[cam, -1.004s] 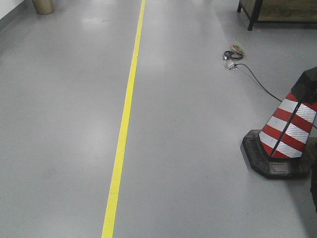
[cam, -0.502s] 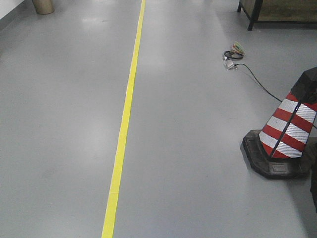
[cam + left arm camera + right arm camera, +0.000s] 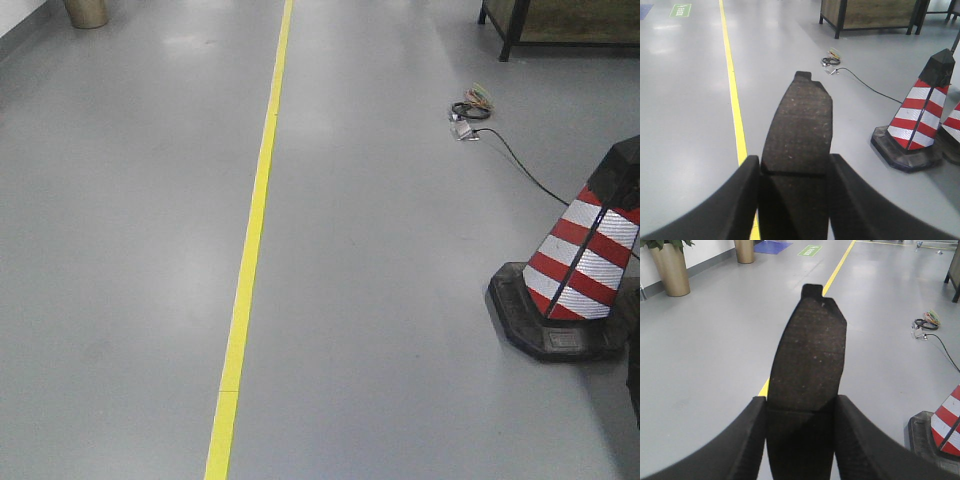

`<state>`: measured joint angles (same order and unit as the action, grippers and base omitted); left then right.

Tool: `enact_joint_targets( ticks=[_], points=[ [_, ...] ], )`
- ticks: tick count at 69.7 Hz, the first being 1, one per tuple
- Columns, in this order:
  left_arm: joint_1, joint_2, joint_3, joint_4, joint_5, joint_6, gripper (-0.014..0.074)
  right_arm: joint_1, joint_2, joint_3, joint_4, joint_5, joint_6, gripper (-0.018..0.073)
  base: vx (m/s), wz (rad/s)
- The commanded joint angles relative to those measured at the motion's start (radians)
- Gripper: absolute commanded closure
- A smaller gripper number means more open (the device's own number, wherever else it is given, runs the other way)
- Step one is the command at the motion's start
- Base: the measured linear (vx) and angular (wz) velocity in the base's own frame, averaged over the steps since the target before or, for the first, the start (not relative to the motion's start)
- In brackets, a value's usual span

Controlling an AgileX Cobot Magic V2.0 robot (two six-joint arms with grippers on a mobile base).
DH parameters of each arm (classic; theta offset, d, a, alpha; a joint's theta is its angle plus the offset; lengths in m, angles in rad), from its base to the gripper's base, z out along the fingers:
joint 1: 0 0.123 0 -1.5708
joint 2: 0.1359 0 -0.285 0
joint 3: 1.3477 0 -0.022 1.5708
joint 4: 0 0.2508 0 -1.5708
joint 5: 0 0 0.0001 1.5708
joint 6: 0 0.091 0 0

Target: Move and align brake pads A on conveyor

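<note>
Left hand [image 3: 794,200] and right hand [image 3: 800,440]: each empty, with no brake pad.

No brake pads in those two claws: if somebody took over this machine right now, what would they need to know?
Left gripper: empty, held over the grey floor.
Right gripper: empty too.
The conveyor shows in no view, nor do any pads.
Done: no pads picked up yet.
Left: get to the belt, move the pads, align them. Mind the traffic cone.
</note>
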<state>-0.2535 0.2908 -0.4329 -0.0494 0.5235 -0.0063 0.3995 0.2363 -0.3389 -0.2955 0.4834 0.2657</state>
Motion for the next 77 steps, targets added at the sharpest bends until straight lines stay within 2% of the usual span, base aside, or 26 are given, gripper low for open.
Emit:
enact_joint_targets(
  ticks=[1,77],
  points=[
    [-0.007,0.01,-0.026,-0.007,-0.092,-0.002,0.0492,-0.001,0.007,-0.032,-0.021,-0.096,-0.006,0.0448,0.04,-0.02],
    [-0.007,0.01,-0.026,-0.007,-0.092,-0.002,0.0492,-0.001,0.007,-0.032,-0.021,-0.096,-0.006,0.0448,0.16,-0.14]
  ],
)
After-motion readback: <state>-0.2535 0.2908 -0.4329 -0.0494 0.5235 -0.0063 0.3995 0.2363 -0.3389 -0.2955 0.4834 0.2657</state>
